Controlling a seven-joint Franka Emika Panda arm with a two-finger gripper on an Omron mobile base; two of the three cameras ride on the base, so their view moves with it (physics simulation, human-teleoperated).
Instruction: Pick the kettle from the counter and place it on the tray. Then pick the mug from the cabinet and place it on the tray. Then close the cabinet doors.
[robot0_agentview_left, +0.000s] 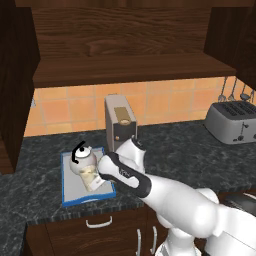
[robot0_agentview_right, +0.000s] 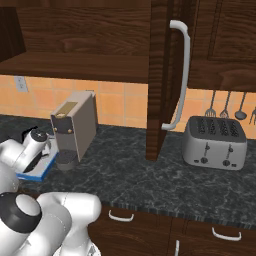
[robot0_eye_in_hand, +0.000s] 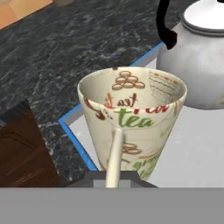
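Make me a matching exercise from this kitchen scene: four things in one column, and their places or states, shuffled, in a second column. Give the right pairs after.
Things:
1. kettle
2. mug
3. toaster
4. cabinet doors

Places or states:
A. standing open
B. held over the tray, beside the kettle
C. on the counter at the far right
D. sitting on the tray

Pairs: 1-D, 2-B, 3-C, 4-A
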